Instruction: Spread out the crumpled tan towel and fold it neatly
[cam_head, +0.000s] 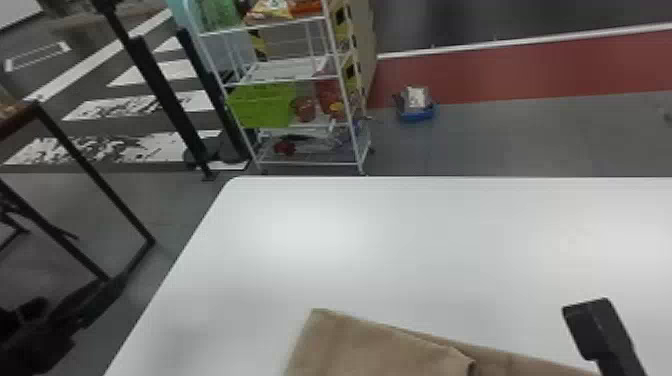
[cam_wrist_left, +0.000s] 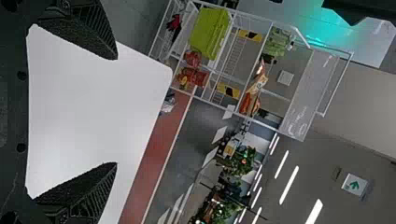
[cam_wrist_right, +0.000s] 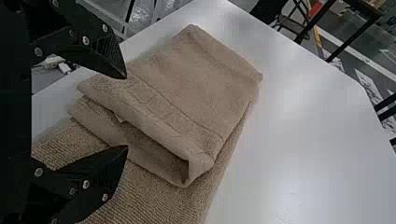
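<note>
The tan towel (cam_head: 370, 345) lies at the table's near edge in the head view, its upper layer ending over a longer strip that runs right. My right gripper (cam_head: 597, 327) is at that strip's right end. In the right wrist view, the towel (cam_wrist_right: 191, 79) has a smooth folded section with a banded hem, stacked on a ribbed lower layer; its edges are slightly uneven. There my right gripper (cam_wrist_right: 127, 112) stands open above the towel, its fingers astride the layered edge. My left gripper (cam_wrist_left: 116, 111) is open in the left wrist view, with bare tabletop beyond its fingers.
The white table (cam_head: 400, 240) extends ahead and to both sides of the towel. Beyond its far edge stands a white wire shelf (cam_head: 300, 77) with a green bin. A dark-framed table (cam_head: 95, 165) is off to the left.
</note>
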